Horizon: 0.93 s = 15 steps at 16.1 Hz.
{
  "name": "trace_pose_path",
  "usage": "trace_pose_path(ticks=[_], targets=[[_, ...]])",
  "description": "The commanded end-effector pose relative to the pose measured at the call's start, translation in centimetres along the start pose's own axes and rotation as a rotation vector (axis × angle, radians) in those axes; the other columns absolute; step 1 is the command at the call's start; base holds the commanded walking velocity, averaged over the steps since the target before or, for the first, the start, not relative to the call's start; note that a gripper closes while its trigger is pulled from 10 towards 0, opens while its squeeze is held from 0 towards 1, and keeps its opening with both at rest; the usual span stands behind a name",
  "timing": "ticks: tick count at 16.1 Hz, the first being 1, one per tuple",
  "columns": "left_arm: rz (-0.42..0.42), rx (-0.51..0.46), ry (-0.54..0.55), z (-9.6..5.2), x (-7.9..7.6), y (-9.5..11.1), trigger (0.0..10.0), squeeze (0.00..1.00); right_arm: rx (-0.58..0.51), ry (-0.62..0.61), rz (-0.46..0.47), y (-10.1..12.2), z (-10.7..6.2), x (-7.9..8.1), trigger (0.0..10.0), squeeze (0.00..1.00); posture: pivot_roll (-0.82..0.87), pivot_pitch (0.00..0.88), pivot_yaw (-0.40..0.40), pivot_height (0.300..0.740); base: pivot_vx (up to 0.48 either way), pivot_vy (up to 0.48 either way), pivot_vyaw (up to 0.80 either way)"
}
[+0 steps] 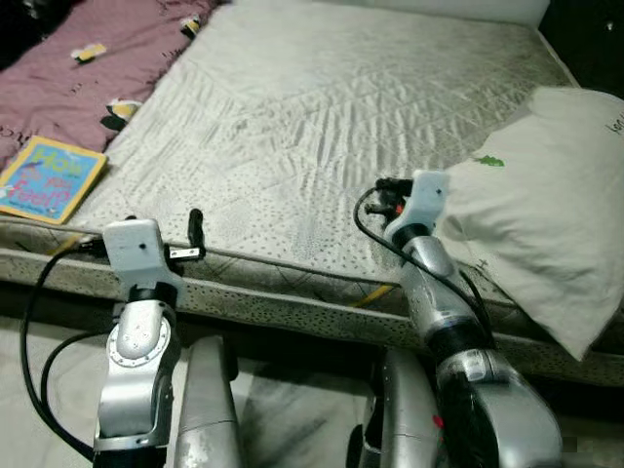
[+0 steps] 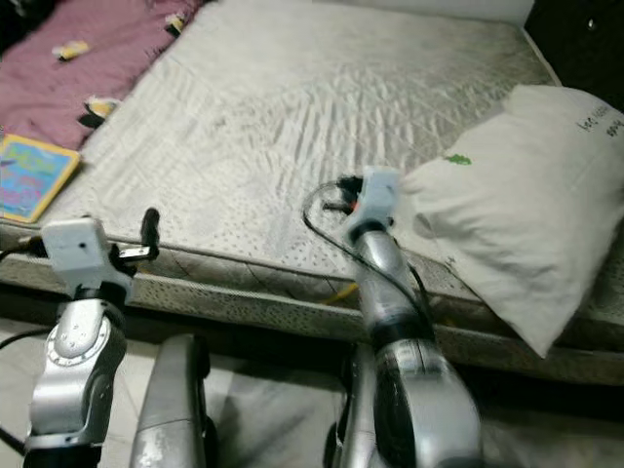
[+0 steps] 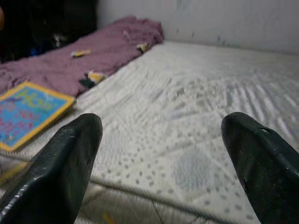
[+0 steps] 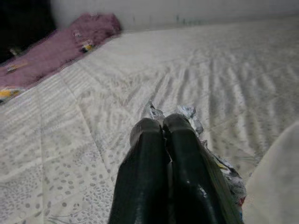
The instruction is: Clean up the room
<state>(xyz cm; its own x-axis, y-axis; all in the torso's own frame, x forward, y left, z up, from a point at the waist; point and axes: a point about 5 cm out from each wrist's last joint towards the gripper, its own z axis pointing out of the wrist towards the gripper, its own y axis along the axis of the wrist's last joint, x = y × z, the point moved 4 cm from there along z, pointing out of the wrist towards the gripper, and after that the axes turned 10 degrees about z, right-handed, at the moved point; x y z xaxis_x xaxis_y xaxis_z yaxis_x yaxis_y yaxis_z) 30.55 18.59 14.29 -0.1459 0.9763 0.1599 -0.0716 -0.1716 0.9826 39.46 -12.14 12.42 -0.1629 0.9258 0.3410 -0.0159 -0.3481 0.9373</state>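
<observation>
My right gripper [image 4: 161,123] is shut on a crumpled silvery wrapper [image 4: 189,113], which sticks out around its black fingers just above the mattress [image 1: 322,117]. In the eye views the right wrist [image 1: 421,200] sits over the bed's front right part, close beside a large white pillow [image 1: 546,205]. My left gripper [image 3: 161,126] stands open with nothing between its fingers, level with the bed's front edge; one of its black fingers [image 1: 196,231] shows there. A blue and yellow picture book [image 1: 49,177] lies on the bed's front left corner.
A purple blanket [image 1: 88,58] with small yellow-and-black shapes on it covers the bed's far left side. The pillow hangs over the bed's front right edge. Pale floor [image 1: 292,419] runs below the mattress side, between my arms.
</observation>
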Motion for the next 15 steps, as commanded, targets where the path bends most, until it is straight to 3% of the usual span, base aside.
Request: trace_pose_path(ticks=[1, 4, 5, 6, 9, 12, 15], targets=[[0.001, 0.005, 0.001, 0.3, 0.1, -0.4, 10.0, 0.0, -0.017, 0.024, -0.012, 0.4, -0.7, 0.3, 0.0, 0.0, 0.09, 0.0, -0.033, 0.522, 0.0, 0.0, 0.0], [-0.01, 0.003, -0.007, 0.2, -0.2, -0.6, 10.0, 0.0, -0.045, 0.037, -0.07, 0.8, -3.6, 0.0, 0.0, 0.0, 0.06, 0.0, -0.026, 0.522, 0.0, 0.0, 0.0], [-0.015, 0.002, -0.02, 0.0, -0.6, -0.7, 10.0, 0.0, -0.045, 0.047, -0.116, 0.9, -4.4, 0.0, 4.4, 0.0, 0.06, 0.0, -0.024, 0.522, 0.0, 0.0, 0.0], [-0.022, 0.006, -0.029, 0.0, -0.8, -0.8, 10.0, 0.0, -0.047, 0.052, -0.134, 1.2, -5.0, 0.2, 10.0, 0.0, 0.06, 0.0, -0.023, 0.522, 0.0, 0.0, 0.0], [-0.018, -0.002, -0.055, 0.3, -0.8, -0.8, 10.0, 0.0, -0.04, 0.048, -0.09, 1.4, -4.8, 0.5, 10.0, 0.0, 0.06, 0.0, -0.031, 0.522, 0.0, 0.0, 0.0], [0.002, -0.016, -0.041, 0.4, -0.2, -0.6, 10.0, 0.0, -0.038, 0.077, -0.083, 1.8, -4.7, 1.7, 10.0, 0.0, 0.07, 0.0, -0.029, 0.554, 0.0, 0.0, 0.0], [-0.002, 0.005, -0.045, 0.2, -0.6, -1.2, 10.0, 0.0, -0.033, 0.048, -0.09, 1.7, -5.3, 1.0, 10.0, 0.0, 0.06, 0.0, -0.009, 0.587, 0.0, 0.0, 0.0]])
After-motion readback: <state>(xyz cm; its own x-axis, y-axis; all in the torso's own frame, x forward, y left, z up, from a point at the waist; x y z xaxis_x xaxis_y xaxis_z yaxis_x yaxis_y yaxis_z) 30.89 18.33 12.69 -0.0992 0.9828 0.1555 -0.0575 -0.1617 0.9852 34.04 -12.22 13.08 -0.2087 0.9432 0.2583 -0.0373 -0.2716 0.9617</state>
